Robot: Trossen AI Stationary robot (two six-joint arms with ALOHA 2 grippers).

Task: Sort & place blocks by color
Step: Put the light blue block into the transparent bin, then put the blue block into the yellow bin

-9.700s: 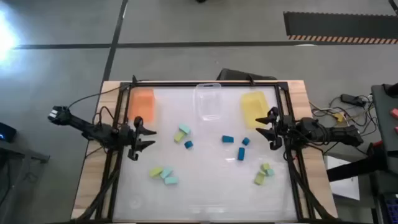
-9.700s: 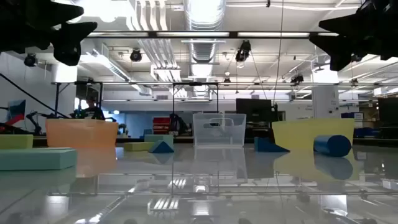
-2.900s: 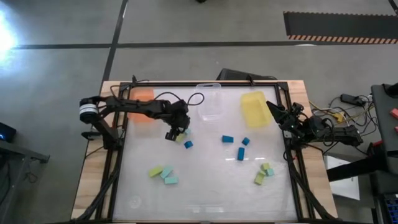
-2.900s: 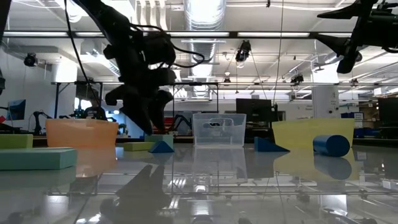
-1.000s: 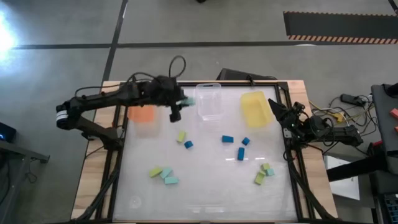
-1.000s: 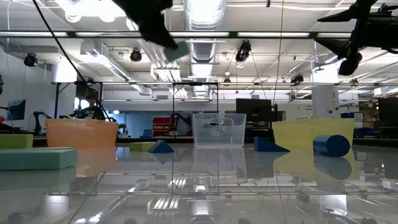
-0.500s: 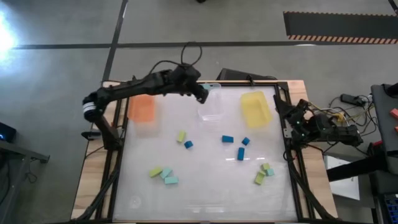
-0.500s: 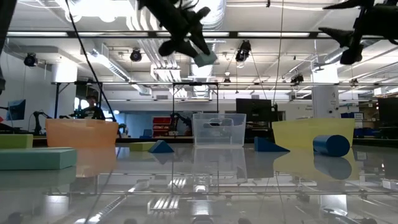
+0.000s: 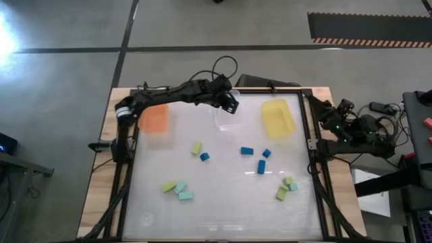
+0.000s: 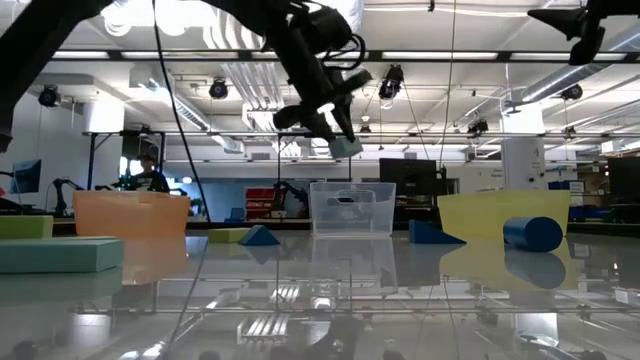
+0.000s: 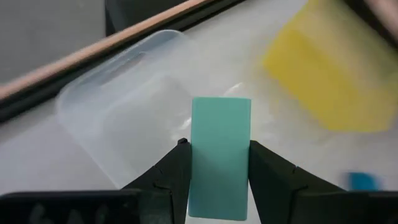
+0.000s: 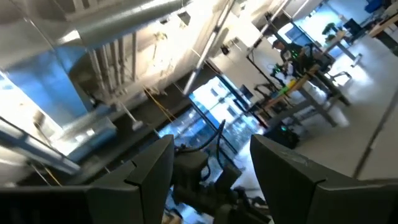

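Observation:
My left gripper [image 9: 231, 102] hangs over the clear tray [image 9: 228, 115] at the table's far side, shut on a light teal block [image 11: 220, 155]. The low view shows this block [image 10: 347, 147] well above the tray [image 10: 352, 208]. My right gripper [image 9: 329, 111] waits open at the table's right edge, raised and tipped up toward the room [image 12: 211, 149]. On the table lie a yellow-green block [image 9: 196, 147], several blue blocks [image 9: 247, 150], and mixed groups at the near left [image 9: 177, 188] and near right [image 9: 286, 187]. My left gripper pinches the teal block between its two fingers [image 11: 177, 171], one on each long side face [image 11: 198, 162]. The block's free end [image 11: 221, 106] sticks out past the fingertips. It is lifted clear, over the clear tray.
An orange tray [image 9: 154, 117] stands at the far left and a yellow tray [image 9: 277, 118] at the far right, the clear one between them. A black frame [image 9: 307, 145] borders the white table. Open table lies in the middle near part.
My left gripper, now shut on the teal block, has swung from beside the orange tray toward the table's right to over the clear tray, and has come down. My right gripper has drawn back toward the right edge.

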